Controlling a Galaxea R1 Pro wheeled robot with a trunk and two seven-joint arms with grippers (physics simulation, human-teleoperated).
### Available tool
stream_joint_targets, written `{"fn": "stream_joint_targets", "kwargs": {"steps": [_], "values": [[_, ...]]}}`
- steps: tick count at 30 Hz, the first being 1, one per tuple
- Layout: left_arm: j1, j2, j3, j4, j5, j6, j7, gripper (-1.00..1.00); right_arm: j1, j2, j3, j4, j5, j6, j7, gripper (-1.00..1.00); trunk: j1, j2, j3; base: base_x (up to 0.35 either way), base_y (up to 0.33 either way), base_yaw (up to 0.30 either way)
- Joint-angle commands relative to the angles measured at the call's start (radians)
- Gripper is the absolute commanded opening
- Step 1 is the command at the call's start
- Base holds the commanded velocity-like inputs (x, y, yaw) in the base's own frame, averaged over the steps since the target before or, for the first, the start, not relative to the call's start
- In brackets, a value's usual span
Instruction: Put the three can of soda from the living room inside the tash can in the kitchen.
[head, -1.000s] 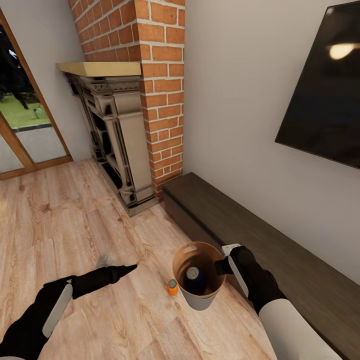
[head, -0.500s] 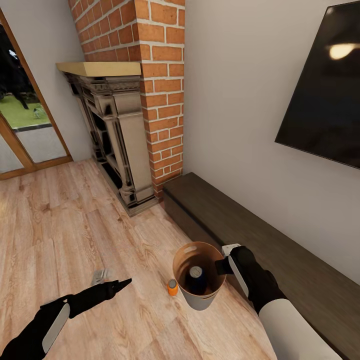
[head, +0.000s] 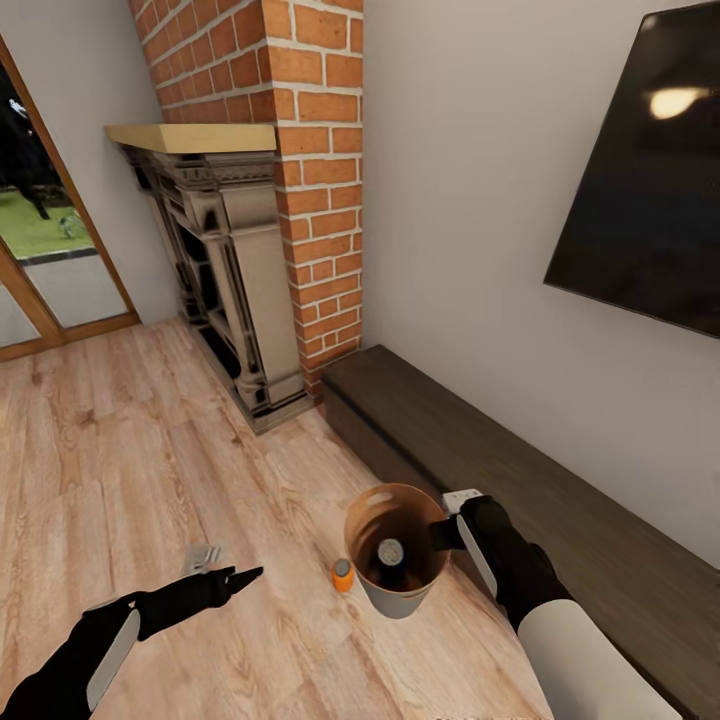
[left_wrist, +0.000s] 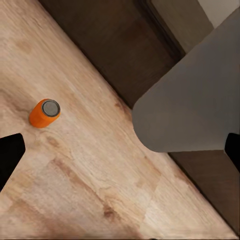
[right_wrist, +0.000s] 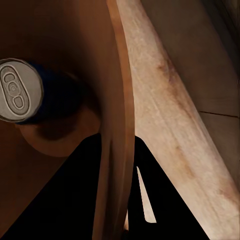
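We are in the living room, and the right gripper (head: 447, 530) is clamped on the rim of the bucket (head: 396, 598), one finger inside the wall and one outside, as the right wrist view shows. The blue can (head: 390, 556) stands inside it on the bottom. An orange can (head: 343, 574) stands upright on the plank floor (head: 120, 450), just beside the bucket on the side away from the low cabinet (head: 560, 500).

That orange can looks like our next pickup. The left gripper (head: 240, 576) hangs above the floor, well short of the can; in the left wrist view its fingers (left_wrist: 10, 155) stand wide apart, with the can between them but far ahead. We should bring it over the can from the open floor side, straddle the sides low enough to avoid slipping off the top, and keep the bucket steady.

Compared with a second ago, the left arm has drawn back and dropped lower, and the camera has shifted slightly. The bucket and orange can are unmoved; the blue can has shifted inside the bucket.
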Motion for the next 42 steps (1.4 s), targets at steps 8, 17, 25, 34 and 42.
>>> {"fn": "stream_joint_targets", "kwargs": {"steps": [8, 17, 25, 34, 42], "values": [[0.0, -0.001, 0.0, 0.0, -0.02, 0.0, -0.001, 1.0, 0.0, 0.0, -0.001, 0.0, -0.008, 0.0, 0.004, -1.0, 0.0, 0.0, 0.0, 0.0, 0.0, -0.245], [0.0, 0.0, 0.0, 0.0, -0.021, 0.0, -0.001, 1.0, -0.001, 0.0, -0.001, 0.0, -0.008, 0.0, 0.004, -1.0, 0.0, 0.0, 0.0, 0.0, 0.0, -0.22], [0.0, 0.001, 0.001, 0.0, -0.022, 0.0, -0.001, 1.0, 0.0, 0.0, -0.001, 0.001, -0.008, 0.0, 0.004, -1.0, 0.0, 0.0, 0.0, 0.0, 0.0, -0.03], [0.0, 0.001, 0.0, 0.0, -0.023, 0.0, -0.001, 1.0, 0.0, 0.0, -0.001, 0.002, -0.008, 0.0, 0.004, -1.0, 0.0, 0.0, 0.006, 0.0, 0.0, -0.002], [0.0, 0.001, 0.0, 0.0, -0.023, 0.0, -0.001, 1.0, 0.001, 0.0, -0.001, 0.002, -0.008, 0.0, 0.004, -1.0, 0.0, 0.0, 0.019, 0.0, 0.0, 0.0]]}}
